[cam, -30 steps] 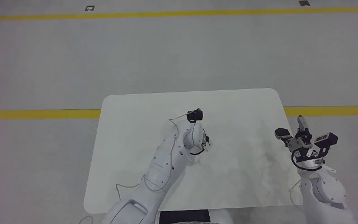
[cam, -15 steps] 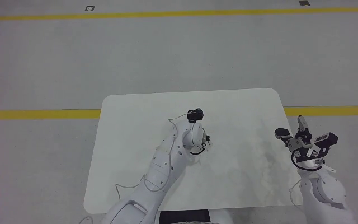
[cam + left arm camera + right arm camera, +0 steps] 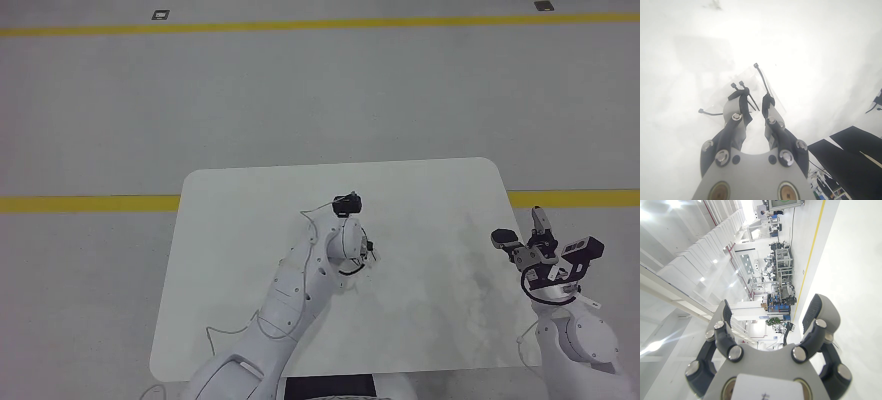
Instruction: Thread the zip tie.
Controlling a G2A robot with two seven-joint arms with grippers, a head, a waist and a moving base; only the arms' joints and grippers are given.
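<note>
Black zip ties [image 3: 761, 76] (four, as far as I can count), thin straps with small square heads, lie on a clear plastic piece [image 3: 751, 74] mid-way across the counter [image 3: 440, 200], toward its far side. The left tool [image 3: 755, 95] stands over them, taped fingers [image 3: 743, 102] parted: two ties run between the tips and one reaches a tip. The right tool [image 3: 770, 304], spread wide and empty, sits at the counter's right edge.

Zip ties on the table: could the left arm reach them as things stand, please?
Probably yes: the left gripper hangs open over the zip ties, with nothing between them.
</note>
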